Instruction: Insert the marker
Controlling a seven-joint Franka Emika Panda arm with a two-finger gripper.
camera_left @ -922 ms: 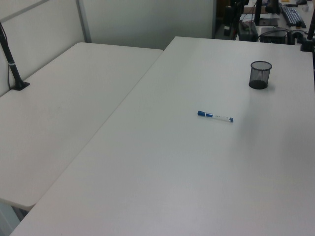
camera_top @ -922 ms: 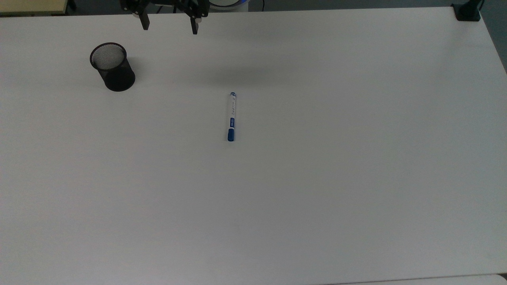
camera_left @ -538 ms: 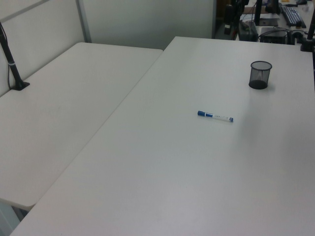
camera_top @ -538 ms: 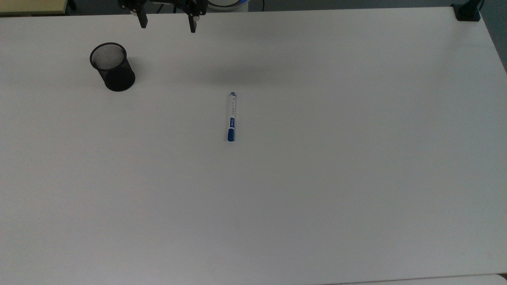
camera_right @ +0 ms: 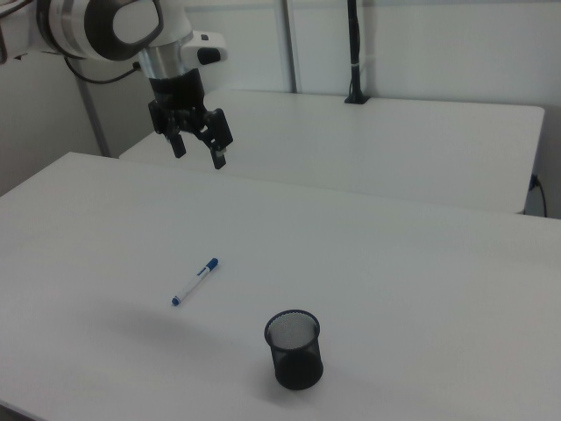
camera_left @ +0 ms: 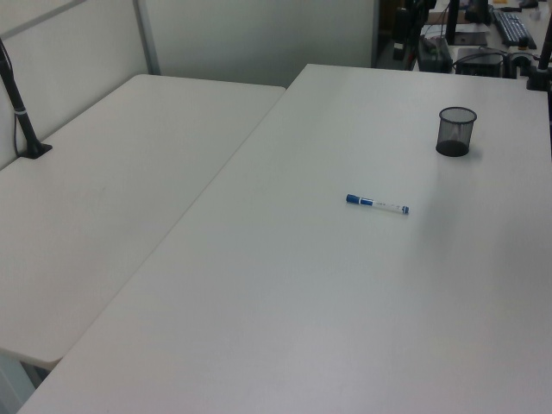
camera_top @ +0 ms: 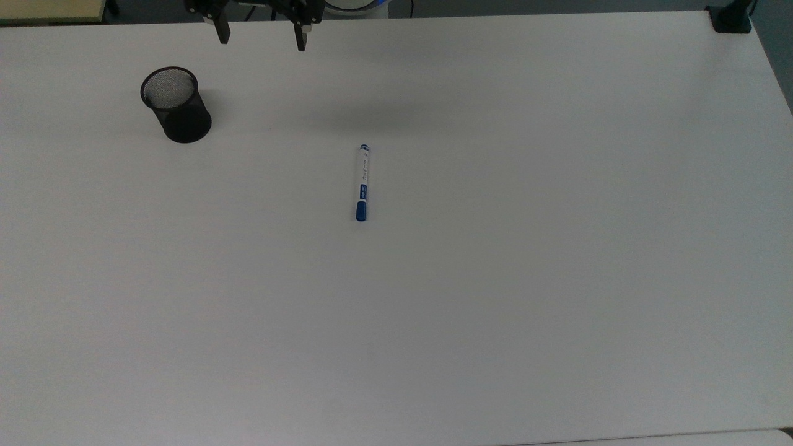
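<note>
The marker [camera_top: 362, 183] lies flat on the white table [camera_top: 495, 279], white barrel with a blue cap toward the top view's bottom; it also shows as the marker [camera_left: 377, 203] and the marker [camera_right: 195, 281]. The black mesh cup [camera_top: 176, 105] stands upright to the top view's left of it, also the cup [camera_left: 455, 131] and the cup [camera_right: 294, 349]. My gripper [camera_top: 261, 37] hangs open and empty high over the table's far edge in the top view, well apart from both; in the right view the gripper [camera_right: 199, 152] is above the marker.
A second white table [camera_left: 103, 198] adjoins on the left view's left, with a black post [camera_left: 21, 112] clamped to it. A black clamp [camera_top: 731, 18] sits at the top view's upper right corner. Wide bare tabletop surrounds the marker.
The gripper has hardly moved since the earliest frame. Marker and cup have not moved.
</note>
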